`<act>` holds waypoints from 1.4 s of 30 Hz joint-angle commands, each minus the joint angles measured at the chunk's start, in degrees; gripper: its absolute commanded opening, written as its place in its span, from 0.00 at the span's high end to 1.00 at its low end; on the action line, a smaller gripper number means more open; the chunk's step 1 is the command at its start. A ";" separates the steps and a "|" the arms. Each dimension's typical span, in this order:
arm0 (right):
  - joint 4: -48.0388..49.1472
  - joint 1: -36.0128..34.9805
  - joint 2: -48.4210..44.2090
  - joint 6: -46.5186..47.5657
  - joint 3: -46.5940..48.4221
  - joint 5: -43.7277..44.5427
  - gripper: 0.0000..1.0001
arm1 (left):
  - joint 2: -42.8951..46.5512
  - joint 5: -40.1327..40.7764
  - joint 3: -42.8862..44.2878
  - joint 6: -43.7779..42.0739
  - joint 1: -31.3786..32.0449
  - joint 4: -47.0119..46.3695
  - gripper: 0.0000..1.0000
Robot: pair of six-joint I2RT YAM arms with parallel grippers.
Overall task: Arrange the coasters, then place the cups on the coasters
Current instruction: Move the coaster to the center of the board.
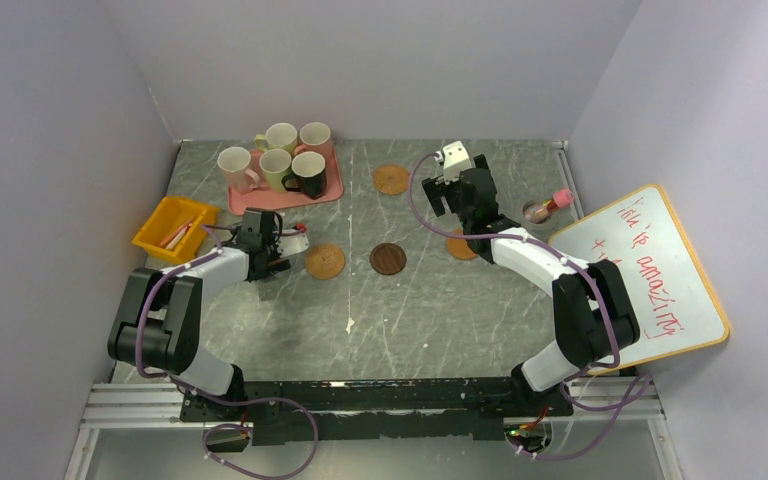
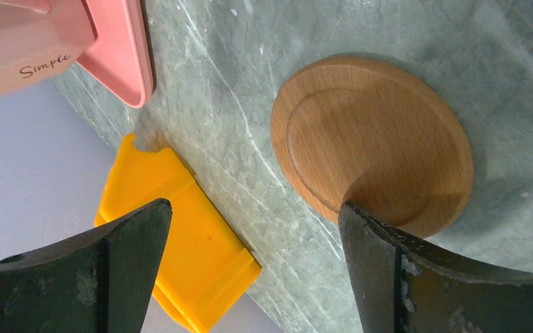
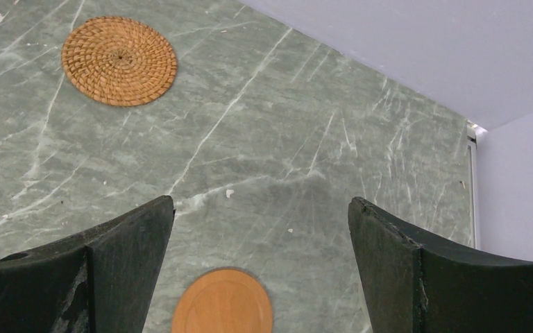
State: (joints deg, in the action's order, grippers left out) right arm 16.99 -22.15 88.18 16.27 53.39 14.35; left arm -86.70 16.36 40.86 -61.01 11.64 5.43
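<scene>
The cups stand together on a pink tray (image 1: 295, 196) at the back left: two pink cups (image 1: 235, 163), two yellow-green cups (image 1: 280, 137) and a black cup (image 1: 309, 172). A woven coaster (image 1: 391, 179) (image 3: 119, 61) lies behind the middle, with a tan coaster (image 1: 325, 261) (image 2: 371, 142) and a dark brown coaster (image 1: 388, 258) nearer. An orange coaster (image 1: 459, 246) (image 3: 222, 304) is half hidden under the right arm. My left gripper (image 1: 268, 250) (image 2: 253, 208) hangs open and empty beside the tan coaster. My right gripper (image 1: 447, 192) (image 3: 260, 201) is open and empty above the orange coaster.
A yellow bin (image 1: 172, 227) (image 2: 180, 243) with pens sits at the left edge. A small jar with a pink lid (image 1: 545, 207) lies at the right, next to a whiteboard (image 1: 650, 270). Grey walls close in the table on three sides.
</scene>
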 commanded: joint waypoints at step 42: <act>1.33 0.53 -1.96 -0.89 0.58 -1.17 0.00 | 1.53 -0.83 -3.14 -1.52 -2.23 6.73 0.04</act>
State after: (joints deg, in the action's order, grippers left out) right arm 16.95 -22.04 88.18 16.27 53.39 13.39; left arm -85.62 16.58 40.10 -62.37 10.09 6.79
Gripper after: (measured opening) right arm 0.997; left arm 0.966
